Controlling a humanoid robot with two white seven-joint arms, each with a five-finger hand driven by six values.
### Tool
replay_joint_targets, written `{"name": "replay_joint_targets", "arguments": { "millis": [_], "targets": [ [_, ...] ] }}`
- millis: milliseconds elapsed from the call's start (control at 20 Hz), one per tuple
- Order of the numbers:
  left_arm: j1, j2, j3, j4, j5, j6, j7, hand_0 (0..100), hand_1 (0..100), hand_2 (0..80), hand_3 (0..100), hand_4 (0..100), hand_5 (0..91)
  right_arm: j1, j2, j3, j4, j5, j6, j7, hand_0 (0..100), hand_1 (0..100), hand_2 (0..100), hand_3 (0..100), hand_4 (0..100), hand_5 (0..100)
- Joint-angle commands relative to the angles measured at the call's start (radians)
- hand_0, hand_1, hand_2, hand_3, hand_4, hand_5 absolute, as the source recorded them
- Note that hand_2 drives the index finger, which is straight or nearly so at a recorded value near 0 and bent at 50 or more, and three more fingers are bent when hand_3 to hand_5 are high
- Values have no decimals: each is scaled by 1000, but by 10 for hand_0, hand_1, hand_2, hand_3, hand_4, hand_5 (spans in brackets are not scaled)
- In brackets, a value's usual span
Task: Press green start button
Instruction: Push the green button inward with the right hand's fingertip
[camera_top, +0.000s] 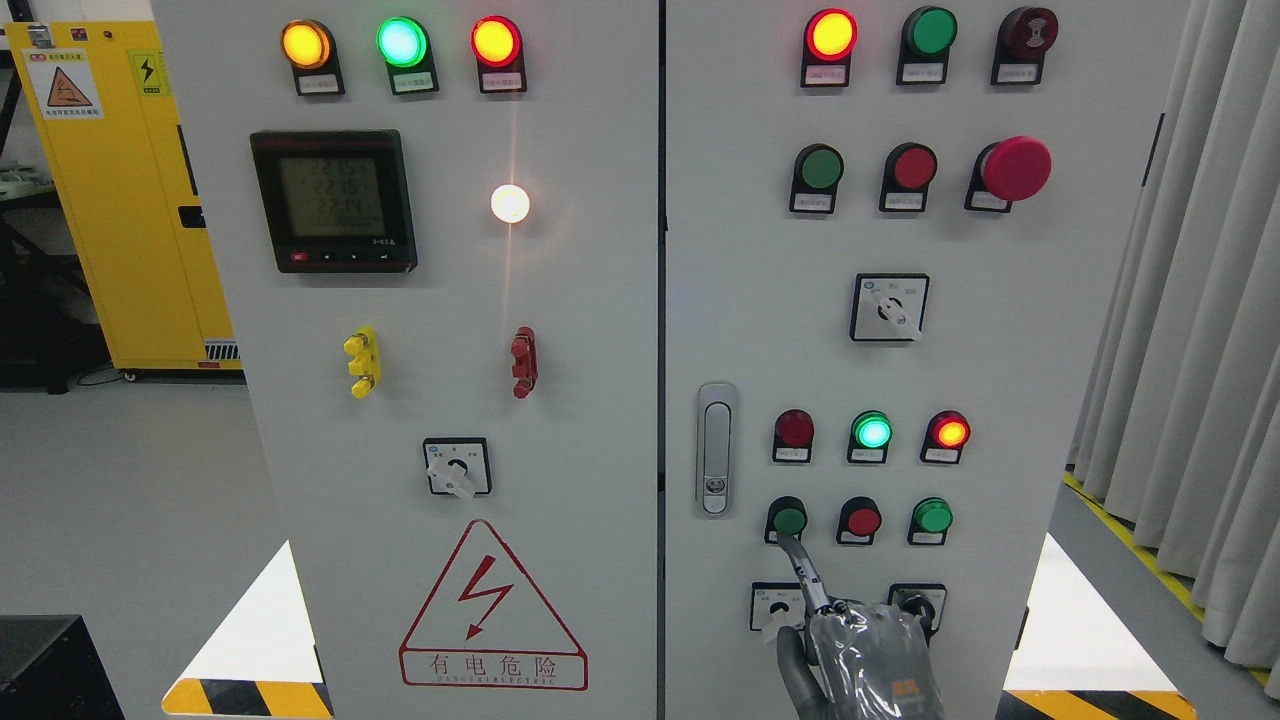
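The green start button (789, 520) sits at the left end of the lowest row of push buttons on the right-hand cabinet door (1000, 300), just right of the door's silver latch handle (715, 450). One extended finger (800, 570) of the robot's hand (865, 655) reaches up to the button's lower edge and appears to touch it. The other fingers are curled in and hold nothing. The hand rises from the bottom edge, and the frame does not show which side its arm comes from.

Right of the green button in the same row are a red push button (862, 520) and another green one (932, 516). Above them stand three indicator lamps: a dark red lamp (794, 429), a lit green lamp (871, 431) and a lit red-orange lamp (949, 432). Below, the hand partly covers two rotary selector switches (778, 606).

Higher on the door is a red mushroom emergency stop (1014, 168). The left door carries a digital meter (333, 200) and a red electrical hazard triangle (492, 610).
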Motion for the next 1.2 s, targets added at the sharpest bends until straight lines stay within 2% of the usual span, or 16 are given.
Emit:
{"name": "replay_joint_targets", "arguments": {
  "millis": [0, 1150],
  "targets": [
    [0, -1, 0, 0, -1, 0, -5, 120, 556, 0, 0, 0, 0, -2, 0, -3, 9, -2, 0, -7, 714, 957, 0, 910, 1000, 1000],
    [0, -1, 0, 0, 0, 0, -5, 120, 556, 0, 0, 0, 0, -39, 0, 0, 46, -45, 17, 2, 744, 962, 0, 909, 1000, 1000]
  ]
}}
